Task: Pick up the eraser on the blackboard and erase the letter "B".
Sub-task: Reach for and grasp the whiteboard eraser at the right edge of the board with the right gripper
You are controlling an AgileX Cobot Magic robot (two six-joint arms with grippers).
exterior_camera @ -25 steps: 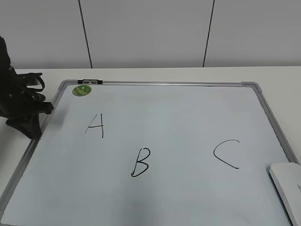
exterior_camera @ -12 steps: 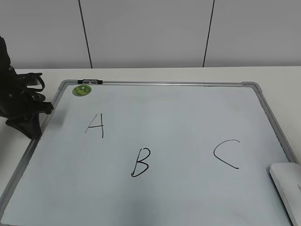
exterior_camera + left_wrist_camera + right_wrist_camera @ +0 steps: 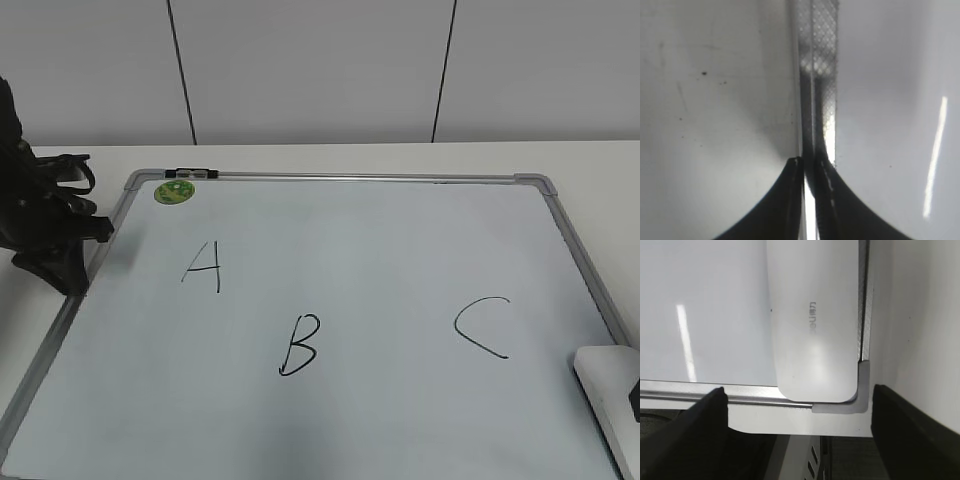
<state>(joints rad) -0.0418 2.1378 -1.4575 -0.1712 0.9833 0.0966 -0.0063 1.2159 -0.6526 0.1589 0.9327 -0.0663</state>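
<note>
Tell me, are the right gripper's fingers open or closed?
Open. The right gripper's fingers stand wide apart, above the eraser.

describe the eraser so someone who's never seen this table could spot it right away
Find the blackboard, the big pale framed board. The eraser lies at its near right corner, just past the C. It's the only solid white block there; the letters are marker writing.

One large pale whiteboard with grey metal frame (image 3: 560, 235). One flat white plastic eraser (image 3: 605, 385). Three black marker letters: A (image 3: 203, 267), B (image 3: 299, 345), C (image 3: 481, 326). One round green sticker (image 3: 173, 191).
</note>
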